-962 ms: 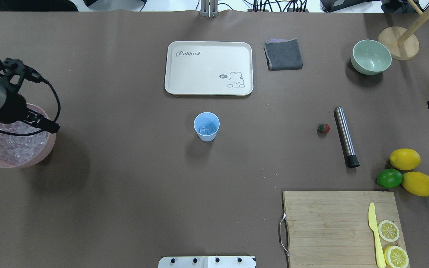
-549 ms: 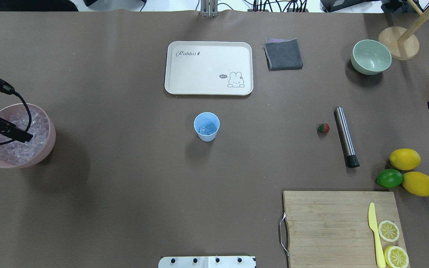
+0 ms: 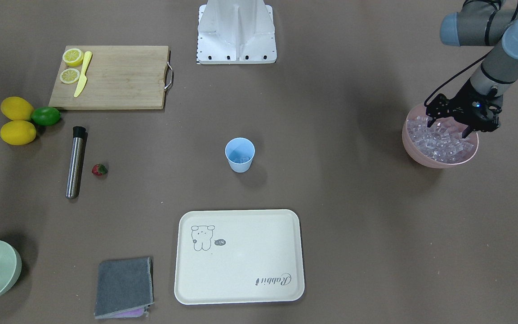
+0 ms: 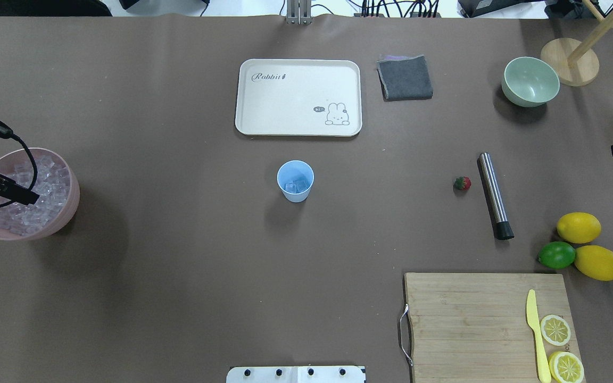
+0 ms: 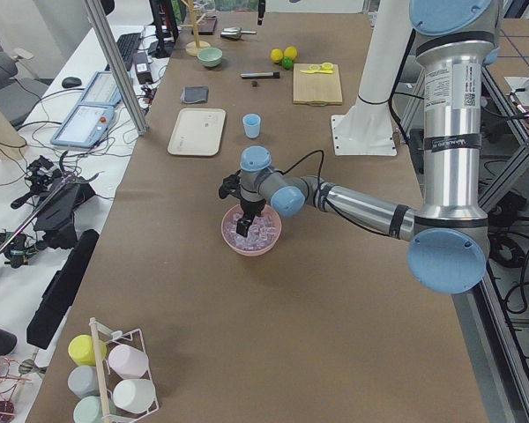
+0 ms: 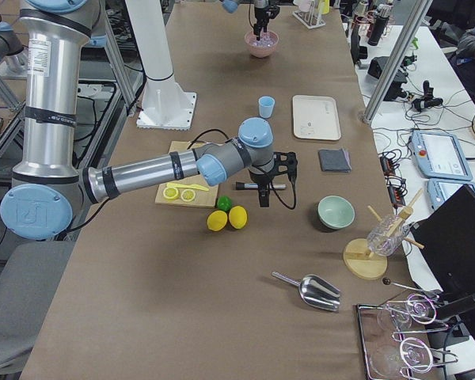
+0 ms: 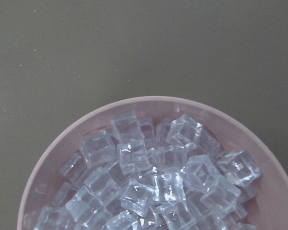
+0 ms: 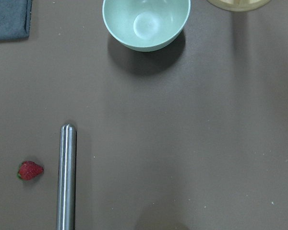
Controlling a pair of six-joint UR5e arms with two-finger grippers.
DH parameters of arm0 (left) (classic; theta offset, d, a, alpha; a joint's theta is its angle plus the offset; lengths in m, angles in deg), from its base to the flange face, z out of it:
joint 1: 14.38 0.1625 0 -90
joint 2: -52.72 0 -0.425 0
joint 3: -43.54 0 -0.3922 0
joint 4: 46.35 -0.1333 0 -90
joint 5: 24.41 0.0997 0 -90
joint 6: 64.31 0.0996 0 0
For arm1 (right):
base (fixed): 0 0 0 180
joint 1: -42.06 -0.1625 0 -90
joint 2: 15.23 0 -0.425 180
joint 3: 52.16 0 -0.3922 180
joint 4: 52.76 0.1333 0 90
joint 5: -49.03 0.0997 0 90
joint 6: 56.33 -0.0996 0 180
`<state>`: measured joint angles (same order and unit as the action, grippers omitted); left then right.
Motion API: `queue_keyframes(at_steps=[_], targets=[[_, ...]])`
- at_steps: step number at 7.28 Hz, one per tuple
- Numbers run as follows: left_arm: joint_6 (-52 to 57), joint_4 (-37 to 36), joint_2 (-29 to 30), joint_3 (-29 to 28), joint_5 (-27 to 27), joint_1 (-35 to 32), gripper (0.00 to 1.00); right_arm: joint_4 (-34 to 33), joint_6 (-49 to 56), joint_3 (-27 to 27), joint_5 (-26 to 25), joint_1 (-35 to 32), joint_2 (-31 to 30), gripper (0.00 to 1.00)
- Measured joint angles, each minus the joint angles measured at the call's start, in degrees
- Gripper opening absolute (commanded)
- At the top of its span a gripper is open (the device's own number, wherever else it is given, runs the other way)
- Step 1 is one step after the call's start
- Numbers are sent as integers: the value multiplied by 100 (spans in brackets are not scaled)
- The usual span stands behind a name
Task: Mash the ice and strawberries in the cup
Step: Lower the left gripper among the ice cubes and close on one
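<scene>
The light-blue cup (image 4: 295, 181) stands mid-table with a few cubes of ice (image 4: 296, 185) inside. More ice (image 7: 158, 182) fills a pink bowl (image 3: 439, 162) at the table's left end. My left gripper (image 3: 448, 128) hangs open just above that ice, with nothing between its fingers. The strawberry (image 4: 462, 183) lies on the table beside a steel rod (image 4: 494, 195) and also shows in the right wrist view (image 8: 30, 170). My right gripper (image 6: 263, 196) hovers over the table near the rod. It is open.
A cream tray (image 4: 298, 97) and a grey cloth (image 4: 405, 77) lie behind the cup. A pale green bowl (image 4: 530, 81), two lemons (image 4: 578, 227), a lime (image 4: 556, 255) and a cutting board (image 4: 487, 324) with knife and lemon slices occupy the right side.
My left arm has swung further left and down over the pink bowl, uncovering most of the ice. The cup, strawberry and rod have not moved.
</scene>
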<state>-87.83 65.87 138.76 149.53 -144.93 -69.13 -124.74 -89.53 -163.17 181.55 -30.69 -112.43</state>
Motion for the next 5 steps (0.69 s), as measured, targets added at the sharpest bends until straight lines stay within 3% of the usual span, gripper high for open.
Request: queue_keyframes(at_steps=[5], targets=[[-1706, 945, -427, -37, -10, 230, 97, 0, -7, 4, -7, 3, 0, 100]])
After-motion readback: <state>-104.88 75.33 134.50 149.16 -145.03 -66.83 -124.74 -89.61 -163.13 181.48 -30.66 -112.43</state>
